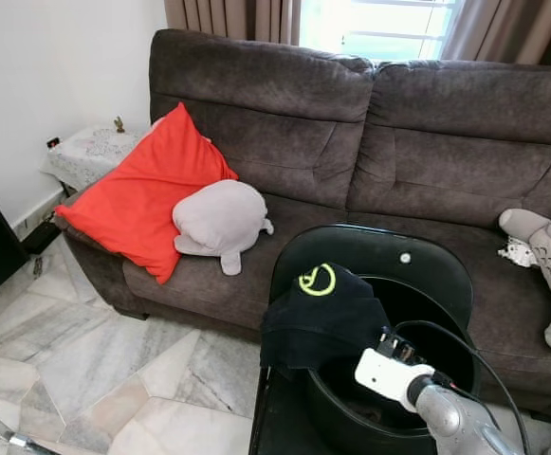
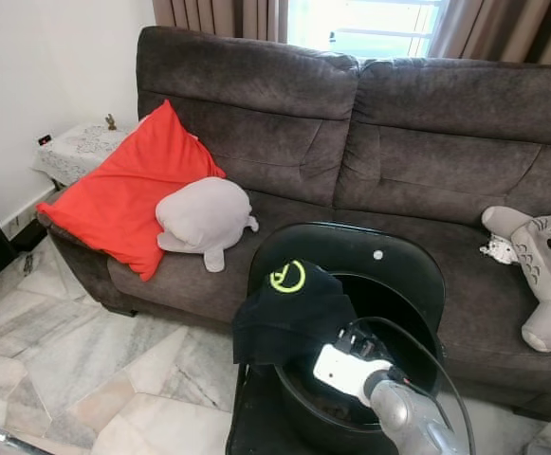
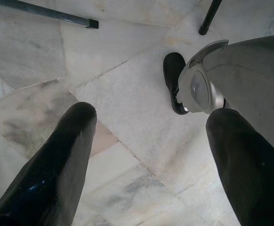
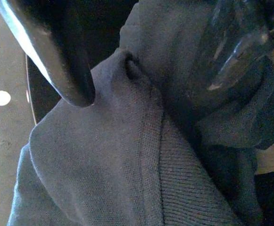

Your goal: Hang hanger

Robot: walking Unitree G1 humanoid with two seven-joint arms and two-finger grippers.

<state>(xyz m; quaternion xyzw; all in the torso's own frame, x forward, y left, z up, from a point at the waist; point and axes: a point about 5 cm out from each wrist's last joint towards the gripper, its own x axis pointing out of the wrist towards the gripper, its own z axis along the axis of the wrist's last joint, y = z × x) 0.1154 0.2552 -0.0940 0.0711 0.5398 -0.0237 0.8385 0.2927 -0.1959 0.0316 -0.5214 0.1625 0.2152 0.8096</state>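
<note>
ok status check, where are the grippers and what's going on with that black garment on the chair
Right gripper open, fingers astride the black garment draped over the rim of the black bin on the chair. Left gripper open, idle over marble floor. No hanger seen.

A dark brown sofa (image 1: 370,142) stands under a bright curtained window (image 1: 379,24), on a marble-tiled floor (image 1: 76,360), beside a white wall (image 1: 47,66).

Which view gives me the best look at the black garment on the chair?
The left eye view: the whole black garment with its yellow-green logo is draped over the rim of the black bin on the chair. The right eye view matches. The right wrist view shows close-up fabric under the right gripper.
</note>
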